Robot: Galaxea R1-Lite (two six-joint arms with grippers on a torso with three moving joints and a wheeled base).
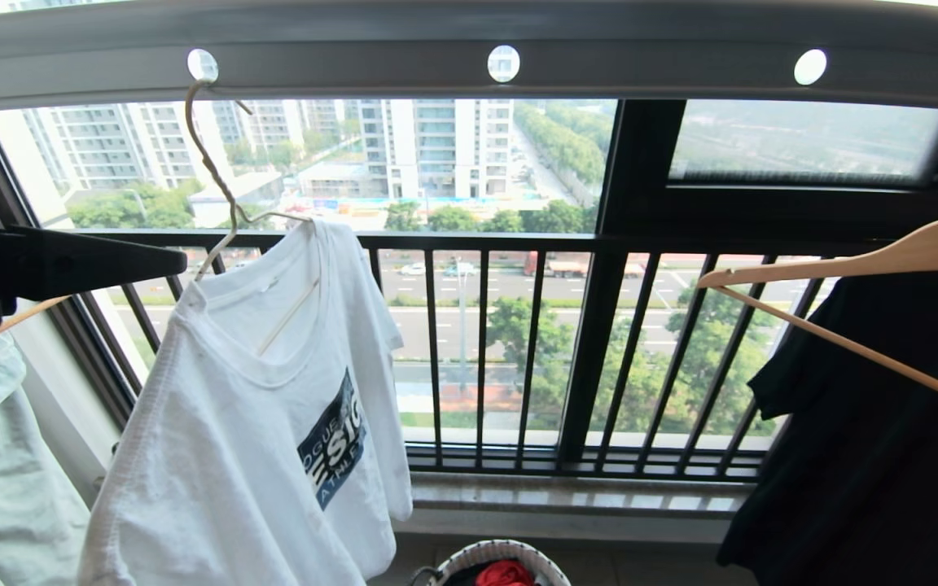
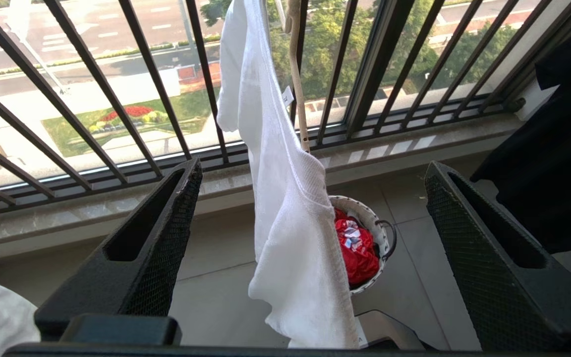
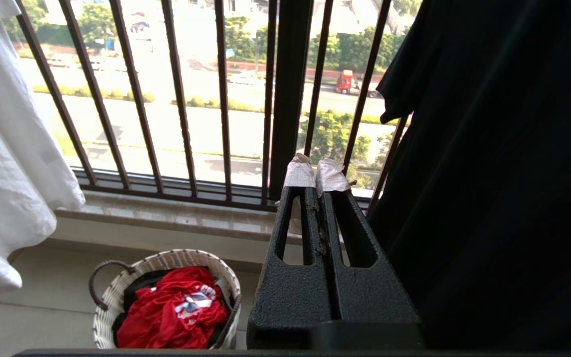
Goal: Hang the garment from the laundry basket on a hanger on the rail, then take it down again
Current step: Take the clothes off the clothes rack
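White garment is hanging on the hanger hooked into the rail; left pincer is gaping empty beside it, right pincer is sitting closed.

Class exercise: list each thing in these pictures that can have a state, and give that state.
White T-shirt: hanging on the wire hanger.
Wire hanger: hooked in a hole of the rail.
Laundry basket: holds red cloth.
Left gripper: open, holding nothing.
Right gripper: shut, empty.
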